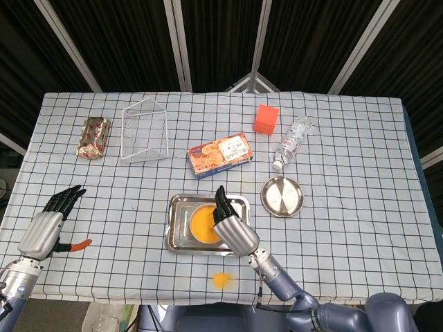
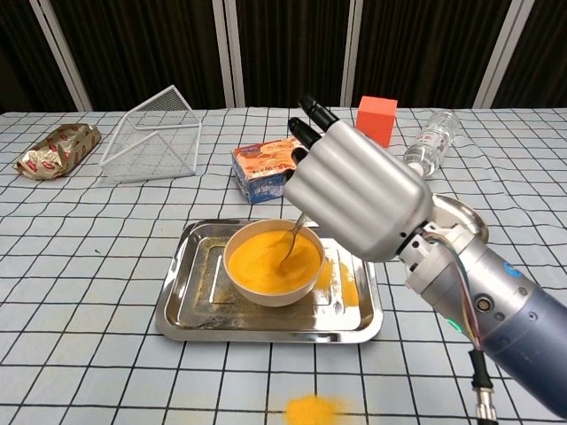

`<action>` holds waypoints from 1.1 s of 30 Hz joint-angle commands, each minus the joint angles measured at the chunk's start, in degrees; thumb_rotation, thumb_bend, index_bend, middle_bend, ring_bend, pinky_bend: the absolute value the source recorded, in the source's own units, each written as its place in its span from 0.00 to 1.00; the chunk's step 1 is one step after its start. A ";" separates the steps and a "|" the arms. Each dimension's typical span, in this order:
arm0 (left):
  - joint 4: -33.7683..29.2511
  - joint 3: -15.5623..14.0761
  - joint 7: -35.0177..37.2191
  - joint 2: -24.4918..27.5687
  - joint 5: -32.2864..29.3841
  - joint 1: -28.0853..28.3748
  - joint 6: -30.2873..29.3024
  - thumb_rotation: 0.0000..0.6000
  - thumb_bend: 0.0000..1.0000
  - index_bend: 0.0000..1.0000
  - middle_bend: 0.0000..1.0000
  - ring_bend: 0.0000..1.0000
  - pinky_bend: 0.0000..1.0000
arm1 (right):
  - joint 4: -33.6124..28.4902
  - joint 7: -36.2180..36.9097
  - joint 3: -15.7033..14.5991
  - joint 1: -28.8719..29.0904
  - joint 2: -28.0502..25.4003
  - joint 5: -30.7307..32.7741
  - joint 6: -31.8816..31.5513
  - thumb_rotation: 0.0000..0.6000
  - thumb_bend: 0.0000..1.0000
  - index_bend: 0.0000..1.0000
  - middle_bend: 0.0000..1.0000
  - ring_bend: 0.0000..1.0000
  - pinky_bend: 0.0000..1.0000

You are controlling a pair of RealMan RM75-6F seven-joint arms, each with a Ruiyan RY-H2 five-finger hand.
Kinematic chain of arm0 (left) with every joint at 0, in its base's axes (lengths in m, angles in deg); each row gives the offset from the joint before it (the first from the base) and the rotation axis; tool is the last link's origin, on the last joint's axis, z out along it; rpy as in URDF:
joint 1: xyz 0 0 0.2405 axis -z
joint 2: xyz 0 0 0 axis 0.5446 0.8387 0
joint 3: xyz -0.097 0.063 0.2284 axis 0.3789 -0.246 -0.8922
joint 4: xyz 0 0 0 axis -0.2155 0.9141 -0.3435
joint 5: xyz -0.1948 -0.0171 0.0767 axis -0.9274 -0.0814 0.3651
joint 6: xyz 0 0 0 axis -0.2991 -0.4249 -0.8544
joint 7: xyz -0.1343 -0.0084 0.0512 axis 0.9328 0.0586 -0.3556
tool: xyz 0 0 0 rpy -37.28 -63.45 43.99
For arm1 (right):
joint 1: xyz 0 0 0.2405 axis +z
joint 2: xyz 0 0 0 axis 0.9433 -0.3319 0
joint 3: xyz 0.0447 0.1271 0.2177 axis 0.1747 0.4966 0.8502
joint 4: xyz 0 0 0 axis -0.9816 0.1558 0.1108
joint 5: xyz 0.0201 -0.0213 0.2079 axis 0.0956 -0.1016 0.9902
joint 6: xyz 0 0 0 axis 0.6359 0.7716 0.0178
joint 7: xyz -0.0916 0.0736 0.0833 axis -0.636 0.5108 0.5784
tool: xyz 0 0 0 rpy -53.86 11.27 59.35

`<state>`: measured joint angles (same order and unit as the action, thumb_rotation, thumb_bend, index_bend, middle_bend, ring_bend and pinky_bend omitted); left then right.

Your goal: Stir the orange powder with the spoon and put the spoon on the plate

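No legible labels. Spoon (image 2: 291, 241) held in right hand (image 2: 353, 197), tip in orange powder (image 2: 273, 261); left hand (image 1: 47, 224) fingers spread, empty.

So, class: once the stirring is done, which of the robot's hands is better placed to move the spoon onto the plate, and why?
The right hand. It already holds the spoon in the bowl, and the plate lies on its side. The left hand rests far off at the table edge.

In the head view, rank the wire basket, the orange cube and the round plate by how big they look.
1. wire basket
2. round plate
3. orange cube
The cube is plainly the smallest.
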<state>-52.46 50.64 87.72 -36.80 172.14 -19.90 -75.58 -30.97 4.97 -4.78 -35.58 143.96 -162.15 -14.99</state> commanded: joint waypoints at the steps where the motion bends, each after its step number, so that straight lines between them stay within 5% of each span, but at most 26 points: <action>1: 0.01 0.01 -0.05 -0.02 -0.05 0.02 0.05 1.00 0.00 0.00 0.00 0.00 0.02 | -1.10 0.04 0.67 -0.03 -0.60 0.30 -0.23 1.00 0.85 0.93 0.50 0.21 0.14; 19: -0.03 0.03 -0.36 -0.11 -0.21 0.03 0.10 1.00 0.00 0.00 0.00 0.00 0.02 | -3.79 -4.95 -0.90 2.15 -5.35 -3.31 4.00 1.00 0.85 0.93 0.50 0.21 0.14; 33: -0.11 -0.03 -0.19 -0.01 -0.28 0.07 0.31 1.00 0.00 0.00 0.00 0.00 0.02 | -6.43 -6.73 0.69 3.33 -7.69 -4.17 5.23 1.00 0.85 0.93 0.50 0.21 0.14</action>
<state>-52.57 50.61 87.52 -36.81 171.87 -19.83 -75.27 -37.27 -1.66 -4.17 -32.32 136.41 -166.25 -9.78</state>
